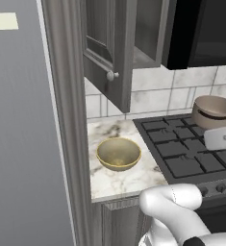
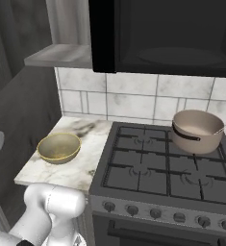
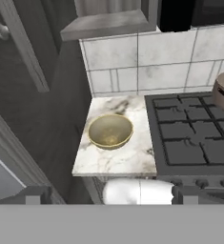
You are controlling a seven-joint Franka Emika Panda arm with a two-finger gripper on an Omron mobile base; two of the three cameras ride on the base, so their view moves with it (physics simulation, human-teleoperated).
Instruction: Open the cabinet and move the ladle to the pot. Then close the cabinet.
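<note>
Cabinet door (image 1: 105, 53) stands swung out from the wall cabinet, its round knob (image 1: 111, 75) on the leading edge, up and left of the gripper (image 3: 108, 196). Jaws spread wide, nothing between them. Ladle not visible from here. Pot (image 2: 197, 130) sits on the stove's (image 2: 167, 166) back right burner, well right of the yellow bowl (image 2: 59, 147). Judgement: next reach goes up-left into the cabinet.

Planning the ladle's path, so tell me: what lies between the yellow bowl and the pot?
Between the bowl and the pot lie bare marble counter and empty stove grates, clearest in the right base view.
</note>
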